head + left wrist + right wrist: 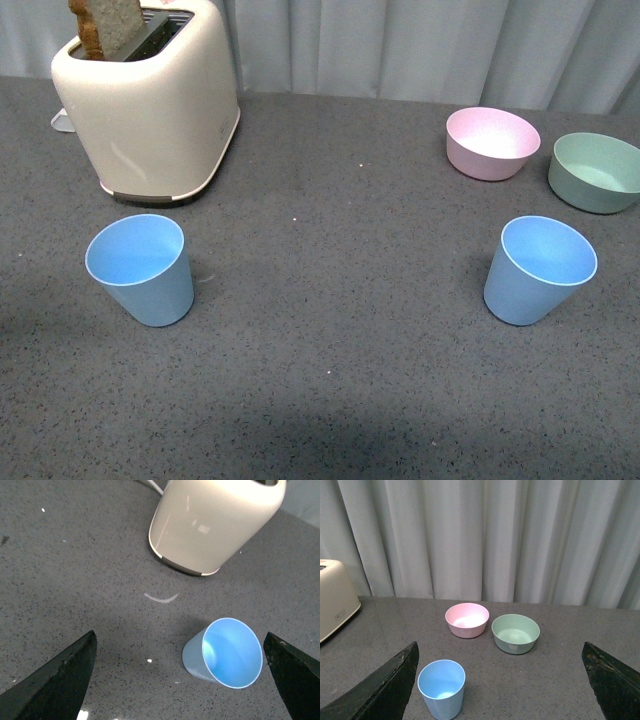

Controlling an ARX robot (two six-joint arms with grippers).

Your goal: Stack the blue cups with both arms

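Front view: toaster [150, 95], cream, stands at the far left of the grey speckled table [340, 340], and is taken as the reference for all positions. One slice of brown toast [105, 25] stands up out of its slot. Left blue cup [140, 268] is upright, mouth up and empty, just in front of the toaster on the robot's side, close to it but not touching. Right blue cup [538, 268] is also upright and empty, well to the right of the toaster, about as far forward of it as the left cup. The two cups are well apart and not stacked. Pink bowl [491, 142] sits far right of the toaster, roughly level with the toaster's front edge. Green bowl [597, 171] is farther right still, just beside the pink bowl, with a small gap between them. A pale curtain [420, 45] hangs behind the toaster and the table. Left gripper [180, 636]: jaws spread wide, holding nothing, above the table. The left blue cup lies in the space between the finger lines, nearer one finger than the other, and touches neither. A thin pale curved mark [161, 598] shows on the table between that cup and the toaster base. Right gripper [500, 645]: jaws also spread wide and empty, raised above the table. The right blue cup lies nearer the toaster-side finger and is clear of both fingers, with the two bowls beyond it.
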